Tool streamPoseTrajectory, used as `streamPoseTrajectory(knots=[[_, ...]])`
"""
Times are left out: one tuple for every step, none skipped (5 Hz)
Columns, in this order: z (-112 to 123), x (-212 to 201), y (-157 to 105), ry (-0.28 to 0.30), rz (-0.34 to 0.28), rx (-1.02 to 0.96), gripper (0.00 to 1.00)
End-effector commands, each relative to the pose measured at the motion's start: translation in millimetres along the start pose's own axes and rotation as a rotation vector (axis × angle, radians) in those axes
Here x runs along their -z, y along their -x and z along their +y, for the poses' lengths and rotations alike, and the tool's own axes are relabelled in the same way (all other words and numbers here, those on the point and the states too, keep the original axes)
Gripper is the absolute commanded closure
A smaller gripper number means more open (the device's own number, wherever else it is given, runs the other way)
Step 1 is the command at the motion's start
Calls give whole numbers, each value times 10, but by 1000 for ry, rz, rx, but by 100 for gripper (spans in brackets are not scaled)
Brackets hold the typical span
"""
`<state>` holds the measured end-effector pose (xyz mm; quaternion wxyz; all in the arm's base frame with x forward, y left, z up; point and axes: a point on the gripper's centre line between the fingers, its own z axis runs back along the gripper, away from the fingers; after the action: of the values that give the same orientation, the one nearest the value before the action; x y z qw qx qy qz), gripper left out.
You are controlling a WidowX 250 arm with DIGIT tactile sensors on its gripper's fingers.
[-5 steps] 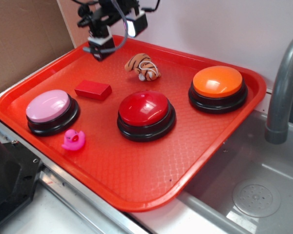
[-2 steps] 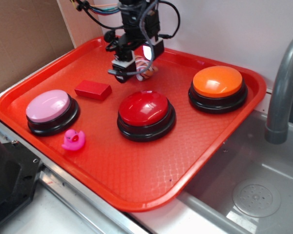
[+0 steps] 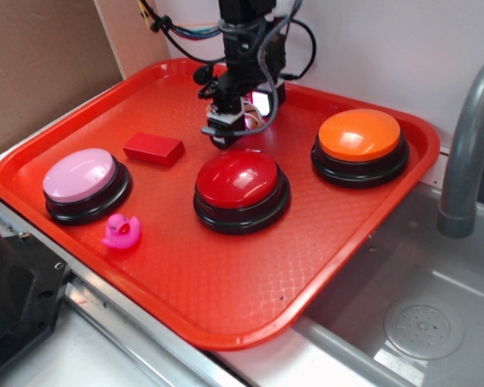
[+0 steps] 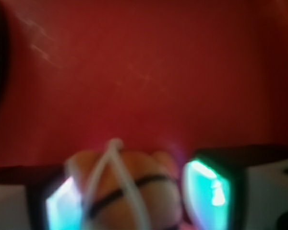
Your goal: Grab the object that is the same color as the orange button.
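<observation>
Gripper (image 3: 223, 137) now shifted right from red block side, down over tiger toy (image 4: 127, 191) at tray (image 3: 226, 310) rear, behind red button (image 3: 240, 179). Fingers (image 4: 206, 184) apart, 1 each side of toy, not closed. Best: sink lower, stay centred, squeeze gently; soft body could slip.

We are looking at a red plastic tray (image 3: 226, 298) whose floor is showing a fine pebbled texture, while its rim is catching a smoother sheen. The orange button (image 3: 360, 135), the red button (image 3: 238, 178) and the pink button (image 3: 80, 174) are all wearing glossy plastic domes on matt black bases. The tiger toy (image 4: 127, 189) is looking soft (blurred in the wrist view). The pink duck (image 3: 121, 231) is appearing rubbery, the red block (image 3: 153, 148) matt, the grey faucet (image 3: 468, 145) dull, the sink (image 3: 411, 322) smooth plastic.
</observation>
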<state>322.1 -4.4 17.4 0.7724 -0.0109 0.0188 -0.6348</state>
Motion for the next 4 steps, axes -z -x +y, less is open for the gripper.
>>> streamPoseTrajectory(knots=[[-283,-242,77,-9,-38,-299,100],[-709,-721,71,-31,-27,-550,100],[-1175,-1204,-43,-24,-73,-798,100],[-1405,-1698,-131,-30,-121,-1047,100]])
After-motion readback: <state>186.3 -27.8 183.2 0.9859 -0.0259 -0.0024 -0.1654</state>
